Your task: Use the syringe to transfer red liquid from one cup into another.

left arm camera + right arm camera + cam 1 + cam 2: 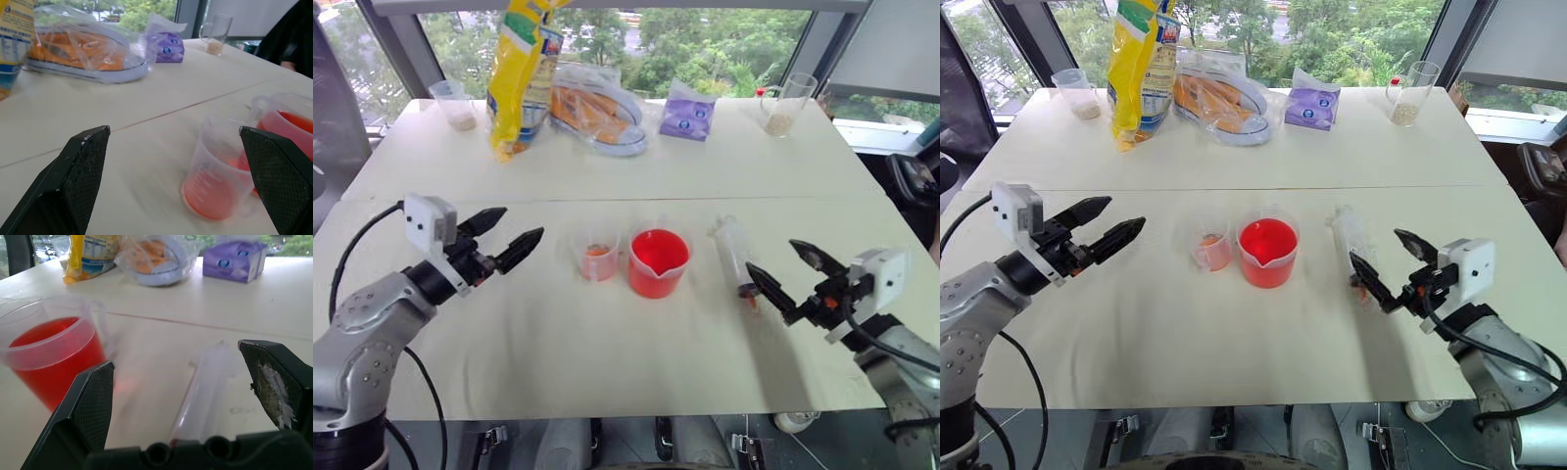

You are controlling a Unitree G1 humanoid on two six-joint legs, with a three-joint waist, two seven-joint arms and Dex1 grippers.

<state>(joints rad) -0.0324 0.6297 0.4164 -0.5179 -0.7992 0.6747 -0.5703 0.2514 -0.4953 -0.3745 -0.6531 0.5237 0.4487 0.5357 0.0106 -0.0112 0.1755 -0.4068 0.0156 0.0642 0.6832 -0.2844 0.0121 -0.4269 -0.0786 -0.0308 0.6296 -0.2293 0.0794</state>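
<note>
The syringe (734, 253) lies flat on the white table, right of the cups, its reddish tip toward me. The wide spouted cup (658, 262) holds bright red liquid (46, 360). Just left of it stands the smaller, narrower cup (597, 255) with a little orange-red liquid at the bottom. My right gripper (771, 255) is open at the syringe's near end; in the right wrist view the barrel (203, 391) runs ahead between the spread fingers, ungripped. My left gripper (521, 223) is open and empty, left of the small cup (215, 171) and pointing at it.
At the back of the table (558, 343) stand a yellow bag (521, 73), a clear bag of orange food (597, 113), a purple packet (687, 116) and two clear cups with beige grains (455, 103) (785, 106). A seam crosses the table behind the cups.
</note>
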